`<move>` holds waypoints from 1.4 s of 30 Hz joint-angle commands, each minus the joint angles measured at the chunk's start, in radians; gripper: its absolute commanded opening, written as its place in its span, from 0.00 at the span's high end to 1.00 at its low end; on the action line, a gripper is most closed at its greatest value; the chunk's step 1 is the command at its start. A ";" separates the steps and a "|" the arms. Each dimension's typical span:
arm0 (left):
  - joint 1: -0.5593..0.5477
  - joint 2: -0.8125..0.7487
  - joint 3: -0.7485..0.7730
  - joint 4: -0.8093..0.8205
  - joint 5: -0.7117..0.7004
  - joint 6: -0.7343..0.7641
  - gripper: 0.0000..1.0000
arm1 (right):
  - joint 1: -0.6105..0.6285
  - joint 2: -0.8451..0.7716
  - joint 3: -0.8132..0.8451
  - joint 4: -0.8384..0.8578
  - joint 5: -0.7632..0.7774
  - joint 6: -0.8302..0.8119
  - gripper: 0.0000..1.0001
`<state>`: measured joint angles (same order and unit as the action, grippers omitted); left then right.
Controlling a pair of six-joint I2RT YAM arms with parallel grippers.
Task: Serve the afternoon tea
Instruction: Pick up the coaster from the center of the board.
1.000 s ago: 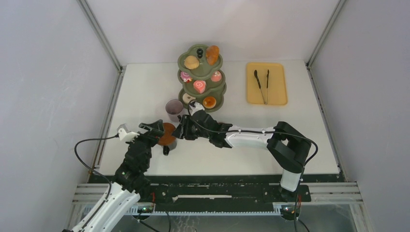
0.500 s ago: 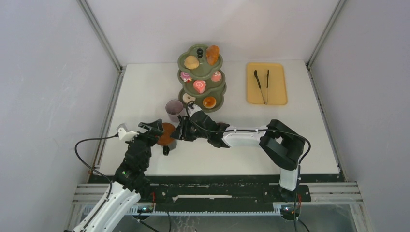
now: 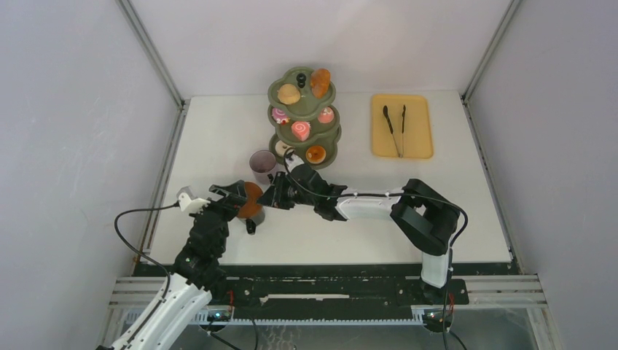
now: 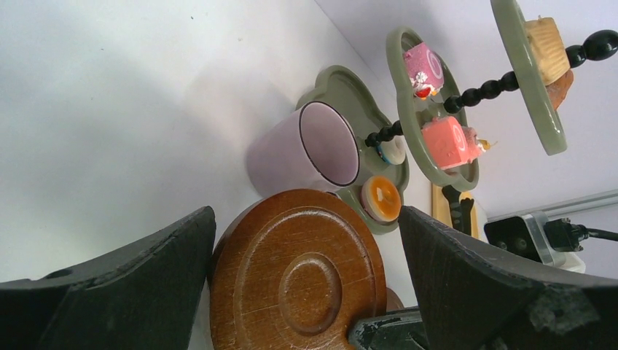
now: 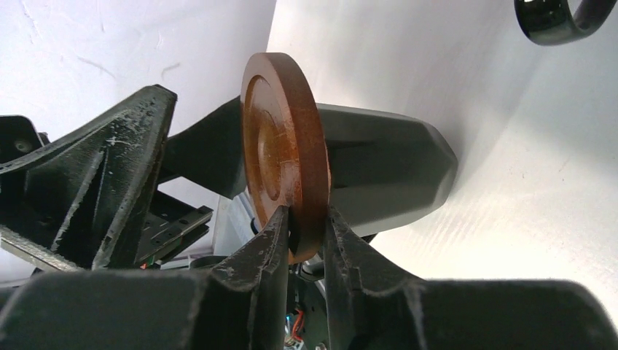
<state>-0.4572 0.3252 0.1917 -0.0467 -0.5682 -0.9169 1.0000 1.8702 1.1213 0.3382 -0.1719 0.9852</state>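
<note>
Narrowing over the last second, the right hand pinches the brown saucer by its rim; the left hand stands wide around it; the handover seems made.

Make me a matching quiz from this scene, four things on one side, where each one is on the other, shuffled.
1 wooden saucer
2 mauve cup
3 black tongs
4 tan bun

A on the yellow tray
B top tier of the stand
C pinched in the right gripper
D on the table beside the stand

Pairs: 1-C, 2-D, 3-A, 4-B
</note>
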 commanded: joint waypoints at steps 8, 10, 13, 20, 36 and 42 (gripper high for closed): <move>0.006 -0.023 0.000 0.012 0.015 -0.007 0.00 | -0.016 -0.042 -0.032 0.060 -0.002 0.021 0.86; 0.006 -0.027 0.006 0.007 0.012 -0.005 0.00 | -0.021 -0.047 -0.044 0.072 -0.006 0.032 0.89; 0.006 -0.035 0.020 -0.003 0.006 0.002 0.00 | -0.028 -0.054 -0.057 0.094 -0.017 0.045 0.93; 0.006 -0.041 0.038 -0.019 0.001 0.007 0.00 | -0.040 -0.079 -0.078 0.120 -0.025 0.059 1.00; 0.006 -0.078 0.086 -0.077 -0.010 0.027 0.00 | -0.068 -0.198 -0.164 0.142 -0.011 0.068 1.00; 0.006 -0.092 0.099 -0.098 -0.001 0.029 0.00 | -0.108 -0.304 -0.254 0.127 0.014 0.062 1.00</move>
<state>-0.4557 0.2462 0.2104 -0.1394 -0.5720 -0.9085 0.9195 1.6650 0.9043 0.4286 -0.1860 1.0554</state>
